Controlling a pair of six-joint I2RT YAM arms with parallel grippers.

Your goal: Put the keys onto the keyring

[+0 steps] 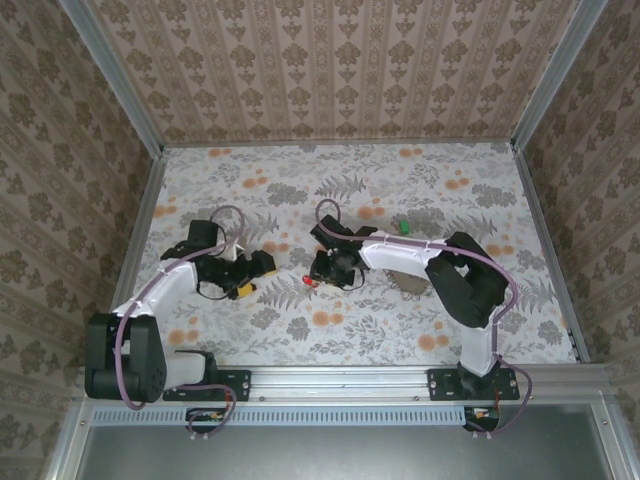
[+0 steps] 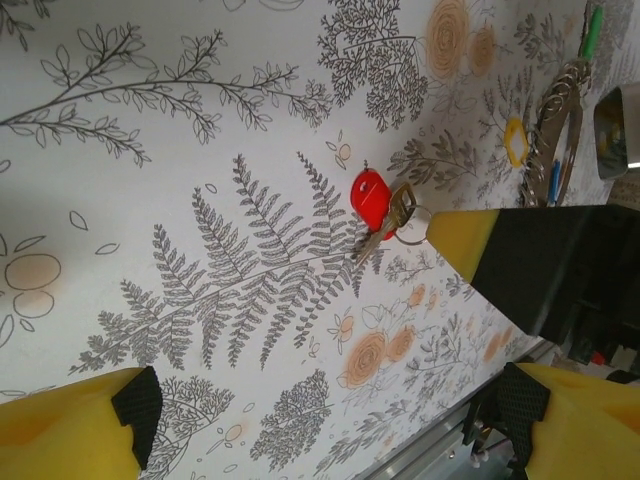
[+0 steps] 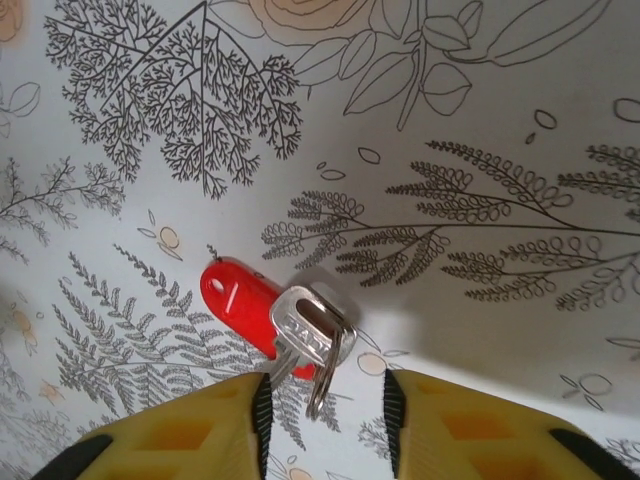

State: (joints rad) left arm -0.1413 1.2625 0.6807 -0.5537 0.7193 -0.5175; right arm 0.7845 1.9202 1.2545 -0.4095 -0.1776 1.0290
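A red-headed key (image 3: 238,293) lies on the patterned table with silver keys (image 3: 308,328) and a small split ring (image 3: 327,380) bunched at its end. My right gripper (image 3: 327,402) stands partly open around that small ring; the left pad is near a key blade and a clear gap shows on the right. The bunch (image 2: 372,197) lies beyond my left gripper (image 2: 330,400), which is wide open over bare table. The keyring (image 2: 562,120), a large wire loop, lies at the upper right with yellow, blue and green bits by it. From above, the red key (image 1: 310,282) sits between both grippers.
A green key (image 1: 402,227) lies behind the right arm. The table's metal front rail (image 2: 440,450) runs well clear of my left gripper. Papered walls close in the table at the back and both sides.
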